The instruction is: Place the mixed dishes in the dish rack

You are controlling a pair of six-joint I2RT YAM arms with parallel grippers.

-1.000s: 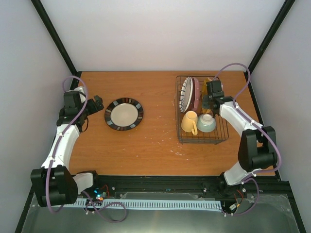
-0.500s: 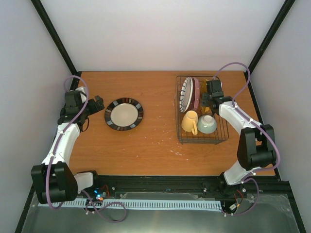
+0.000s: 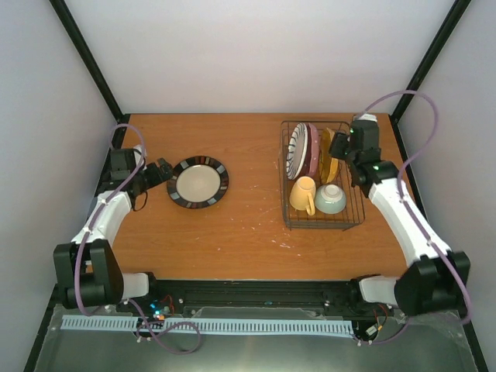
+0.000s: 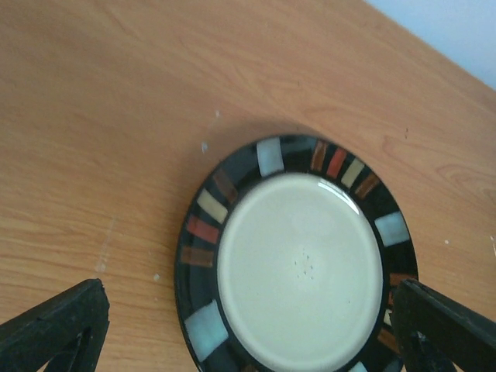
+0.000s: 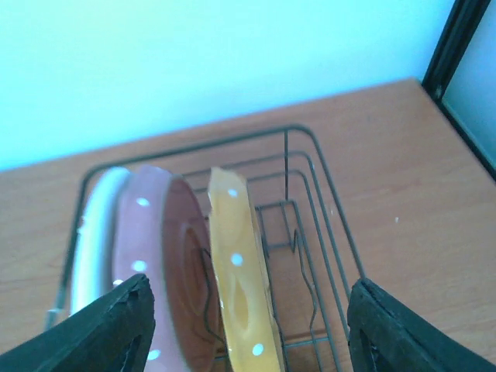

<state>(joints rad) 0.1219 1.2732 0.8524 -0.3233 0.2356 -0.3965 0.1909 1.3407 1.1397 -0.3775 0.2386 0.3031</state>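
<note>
Five dishes racked, one plate out on the table.
The dark-rimmed plate (image 3: 198, 182) lies flat on the wood, the left gripper (image 4: 249, 288) spread wide just beside it. The right gripper (image 5: 252, 291) hangs over the dish rack (image 3: 353, 209) — likewise open-jawed, holding nothing.

no readable text or labels anywhere

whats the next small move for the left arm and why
Probably ease the open left gripper forward and close on the rim of the dark-rimmed round plate: it is the only dish on the wooden table, outside the dark wire rack.
</note>
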